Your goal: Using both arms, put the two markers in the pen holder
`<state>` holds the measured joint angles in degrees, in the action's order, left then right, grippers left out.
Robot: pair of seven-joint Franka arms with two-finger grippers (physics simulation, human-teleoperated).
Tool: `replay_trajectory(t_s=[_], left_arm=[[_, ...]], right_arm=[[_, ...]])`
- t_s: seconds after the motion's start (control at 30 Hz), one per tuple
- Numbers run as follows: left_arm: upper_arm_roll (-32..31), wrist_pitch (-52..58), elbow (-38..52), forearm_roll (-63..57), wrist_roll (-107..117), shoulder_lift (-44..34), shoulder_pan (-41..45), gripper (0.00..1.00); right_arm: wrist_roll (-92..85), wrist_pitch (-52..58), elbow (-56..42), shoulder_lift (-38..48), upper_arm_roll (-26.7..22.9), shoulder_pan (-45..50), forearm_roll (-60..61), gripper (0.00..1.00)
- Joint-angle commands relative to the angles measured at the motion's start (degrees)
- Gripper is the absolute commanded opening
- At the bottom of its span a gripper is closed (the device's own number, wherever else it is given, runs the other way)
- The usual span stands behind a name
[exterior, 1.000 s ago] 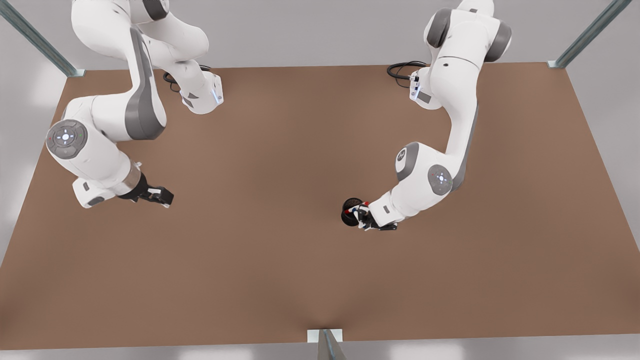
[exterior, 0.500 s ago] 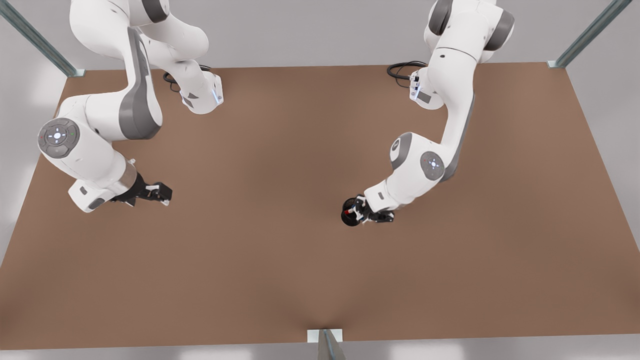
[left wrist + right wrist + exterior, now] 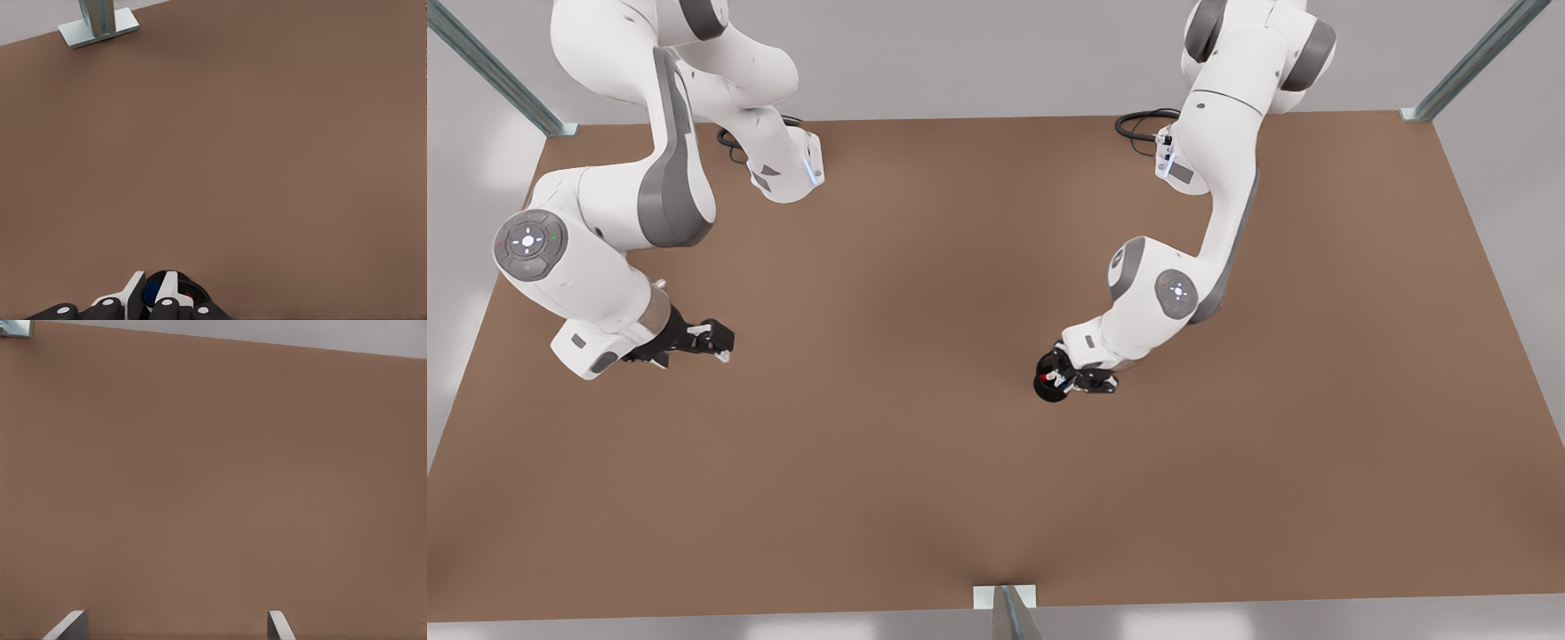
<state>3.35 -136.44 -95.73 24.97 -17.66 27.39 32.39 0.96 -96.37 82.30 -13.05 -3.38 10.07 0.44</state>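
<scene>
The black pen holder [image 3: 1048, 388] stands on the brown table, right of centre in the front view. My left gripper [image 3: 1070, 378] hovers directly over it. In the left wrist view its white fingertips [image 3: 137, 292] sit close together on the dark blue end of one marker [image 3: 152, 292], above the pen holder [image 3: 197, 298]. The red end of the other marker [image 3: 187, 294] shows inside the cup, as a red spot [image 3: 1043, 378] in the front view. My right gripper [image 3: 720, 343] waits open at the front view's left, its fingertips [image 3: 72, 625] wide apart over bare table.
The brown table [image 3: 925, 480] stretches wide around the holder. Metal frame posts stand at the far corners [image 3: 560, 129] and at the near edge [image 3: 1005, 600]. Black cables [image 3: 1143, 124] lie by the arm bases at the back.
My left arm has swung toward the front view's left and its gripper has settled over the pen holder. The right arm shifted slightly and then stayed still.
</scene>
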Motion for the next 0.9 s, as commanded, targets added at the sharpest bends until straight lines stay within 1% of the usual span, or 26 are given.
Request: replay_trajectory(t_s=[0.0,0.07,0.1,0.13,0.17,0.3,0.33,0.37,0.43,0.47,0.5,0.53,0.57,0.63,0.67,0.7,0.73,0.77,0.87], left_arm=[[-0.01,0.12,-0.33,0.87,-7.91,-0.05,0.22,0.21],[-0.01,0.04,-0.6,0.87,-8.0,0.12,0.22,0.21],[-0.01,0.04,-0.68,0.87,-8.0,0.21,0.22,0.4],[-0.01,-0.05,-0.6,0.87,-8.0,0.3,0.39,0.9],[-0.01,0.04,-0.68,0.95,-7.91,0.38,0.39,1.0],[-0.01,0.12,-0.42,1.04,-7.3,0.3,0.04,1.0],[0.34,1.0,0.54,1.13,-5.55,-0.32,-0.66,1.0],[0.34,4.24,1.59,0.96,-5.45,-1.11,-3.11,1.0],[1.12,19.78,7.39,0.43,-2.13,-1.99,-9.79,1.0],[4.81,29.8,12.57,-5.35,3.49,-1.99,-10.07,1.0],[7.18,37.18,15.48,-10.19,7.45,-2.08,-10.15,1.0],[11.93,44.41,18.82,-15.12,9.05,-2.16,-10.07,1.0],[15.8,47.93,20.23,-18.46,13.0,-2.6,-9.71,1.0],[17.65,48.46,20.23,-20.32,13.71,-6.99,-10.24,1.0],[12.93,48.64,19.36,-20.84,13.71,-10.77,-15.5,1.0],[1.84,47.59,15.23,-27.61,14.06,-15.78,-23.16,1.0],[1.75,46.19,12.6,-27.87,13.88,-18.06,-23.16,1.0],[1.66,45.57,11.62,-27.61,13.88,-18.69,-23.16,1.0],[1.66,46.0,12.15,-28.05,13.97,-17.02,-22.72,1.0]], right_arm=[[-3.6,0.04,-0.04,0.04,0.04,0.03,0.08,1.0],[-3.69,0.04,0.05,0.04,0.04,0.03,0.08,1.0],[-3.77,0.04,-0.04,0.04,0.04,-0.05,0.17,1.0],[-3.86,0.04,-0.04,0.04,-0.05,-0.05,0.96,1.0],[-3.95,0.04,-0.04,0.04,-0.14,-0.14,1.58,1.0],[-4.13,0.04,-0.04,0.04,-0.14,-0.14,1.66,1.0],[-4.04,0.04,-0.04,0.04,-0.14,-0.32,1.66,1.0],[-4.04,0.04,-0.12,0.04,-0.14,-0.58,1.75,1.0],[-4.13,-0.04,-0.3,0.13,0.04,-2.34,3.51,1.0],[-3.34,-0.31,-0.3,0.04,0.47,-1.73,2.81,1.0],[-3.34,-0.13,-0.3,0.13,0.48,-1.81,2.54,1.0],[-3.34,0.04,-0.65,0.31,0.48,-1.9,2.46,1.0],[-3.42,0.13,-0.65,0.31,0.48,-1.64,1.14,1.0],[-3.51,1.01,-0.65,0.31,0.48,-1.81,1.05,1.0],[-3.51,1.27,-0.65,0.31,0.48,-1.81,1.05,1.0],[-3.42,1.27,-0.65,0.31,0.48,-1.9,1.05,1.0],[-3.42,1.27,-0.65,0.31,0.48,-1.9,1.05,1.0],[-3.51,2.15,-0.65,0.31,0.48,-1.9,1.05,1.0],[-3.51,2.33,-0.65,0.22,0.48,-1.99,1.05,1.0]])
